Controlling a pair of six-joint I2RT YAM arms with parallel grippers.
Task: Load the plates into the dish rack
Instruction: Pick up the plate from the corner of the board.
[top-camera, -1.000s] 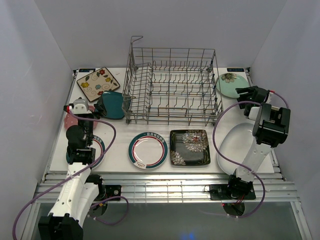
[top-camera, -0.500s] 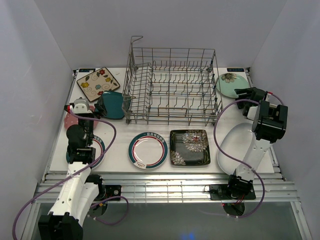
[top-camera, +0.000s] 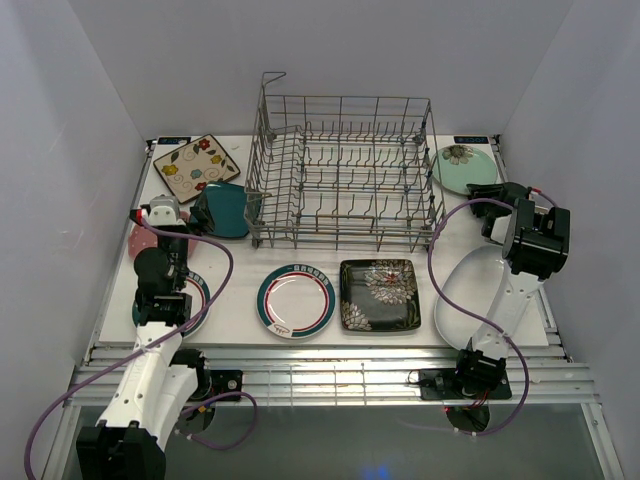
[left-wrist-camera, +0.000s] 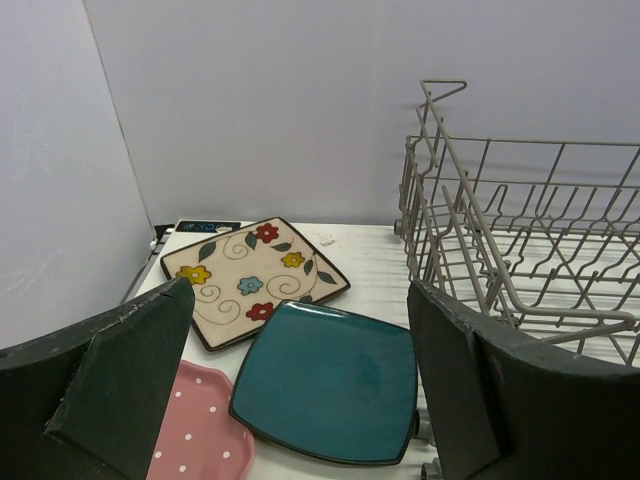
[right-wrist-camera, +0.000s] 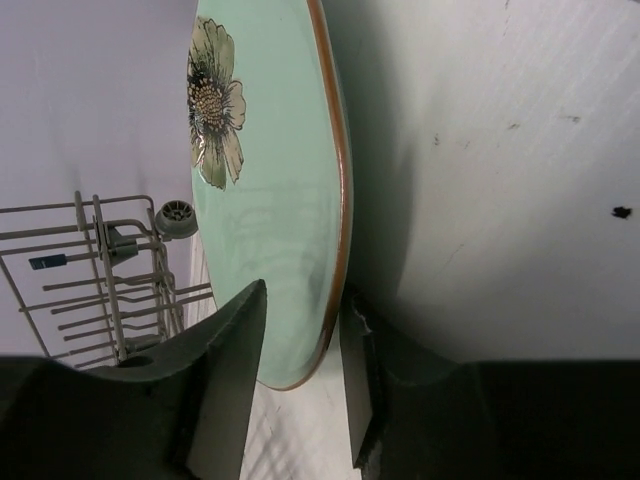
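First pick; rack bare. Right hand astride rim of mint plate, flat on bench right of rack; clamp unconfirmed. Left hand spread wide. Next: pinch firm, lift, stand between tines

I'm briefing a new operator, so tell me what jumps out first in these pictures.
The big grey wire dish rack dominates the back middle of the table, with no plate in it. At the back right, the right fingers straddle the rim of the mint flowered plate. In front of the rack lies the black floral square plate, dark against the white tabletop.
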